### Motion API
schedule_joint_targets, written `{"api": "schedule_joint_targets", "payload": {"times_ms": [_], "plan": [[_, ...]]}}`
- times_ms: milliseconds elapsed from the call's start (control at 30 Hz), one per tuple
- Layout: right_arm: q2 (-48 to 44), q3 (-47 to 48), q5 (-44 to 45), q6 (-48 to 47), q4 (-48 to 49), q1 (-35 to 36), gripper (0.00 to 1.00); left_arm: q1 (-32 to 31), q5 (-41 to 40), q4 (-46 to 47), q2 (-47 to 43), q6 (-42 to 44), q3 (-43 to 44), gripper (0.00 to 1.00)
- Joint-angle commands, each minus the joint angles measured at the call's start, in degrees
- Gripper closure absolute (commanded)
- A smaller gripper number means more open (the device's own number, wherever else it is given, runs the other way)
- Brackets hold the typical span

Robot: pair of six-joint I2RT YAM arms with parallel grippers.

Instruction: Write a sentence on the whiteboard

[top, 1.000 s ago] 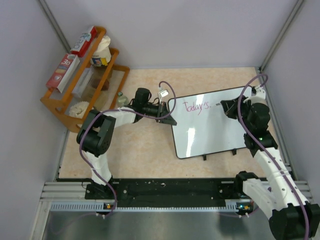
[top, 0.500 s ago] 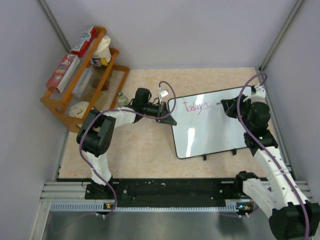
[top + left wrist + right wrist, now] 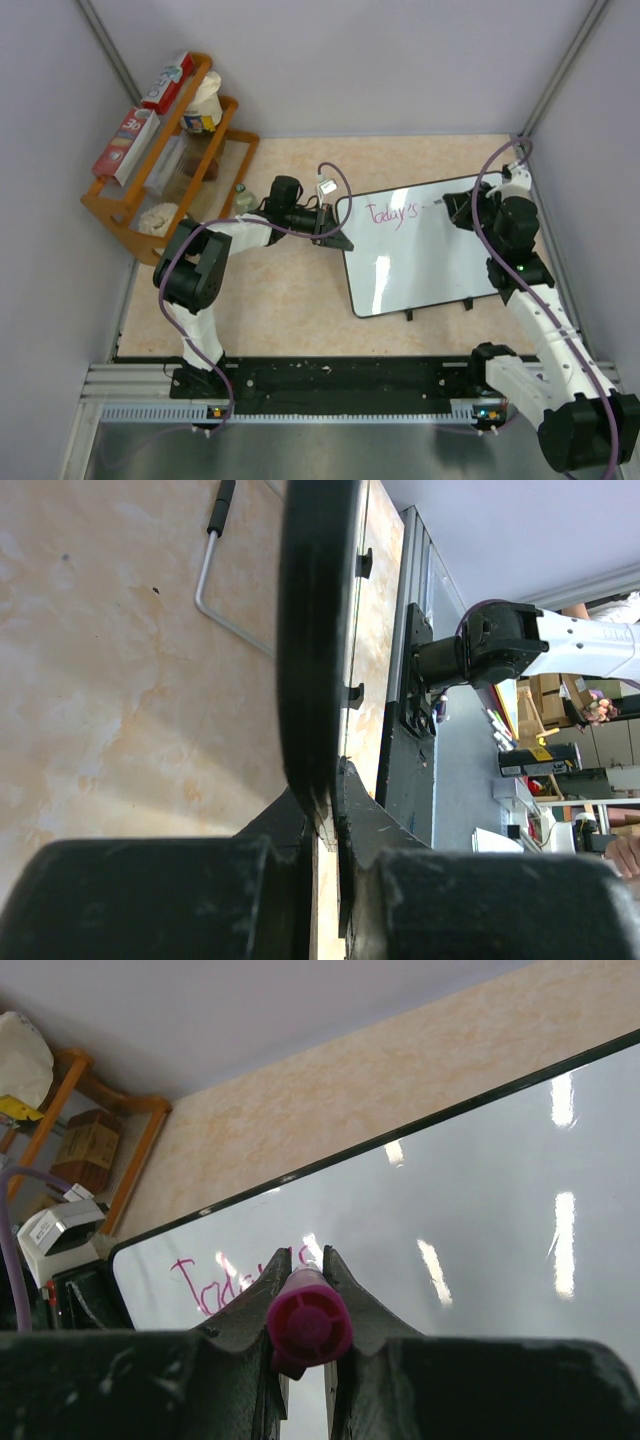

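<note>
At the far left you see a wooden rack (image 3: 150, 190) against the wall, and right of it the left claw (image 3: 335, 232) is closed tight on the left edge of the whiteboard (image 3: 420, 270), which sits skewed on the table (image 3: 290, 300), right of centre. On the board's upper left, the sentence (image 3: 392, 214) reads only "Today's" in pink. Just right of that word, the right claw (image 3: 452, 212) is closed on a pink marker (image 3: 309, 1326), whose tip you cannot see.
</note>
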Motion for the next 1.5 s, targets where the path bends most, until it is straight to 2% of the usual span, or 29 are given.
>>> {"api": "schedule_joint_targets", "payload": {"times_ms": [0, 433, 800, 1467], "plan": [[1.7, 4.2, 1.2, 0.1, 3.4, -0.7, 1.0, -1.3, 0.4, -4.5, -0.6, 6.4, -2.1, 1.0], [3.5, 6.2, 8.7, -2.5, 4.3, -0.7, 1.0, -1.3, 0.4, -4.6, -0.8, 6.4, -1.9, 1.0], [7.4, 7.8, 11.1, -3.0, 4.9, -0.7, 1.0, -1.3, 0.5, -4.7, -1.1, 6.4, -2.1, 1.0], [7.8, 5.2, 7.7, -2.3, 4.1, -0.7, 1.0, -1.2, 0.5, -4.7, -1.4, 6.4, -2.2, 1.0]]}}
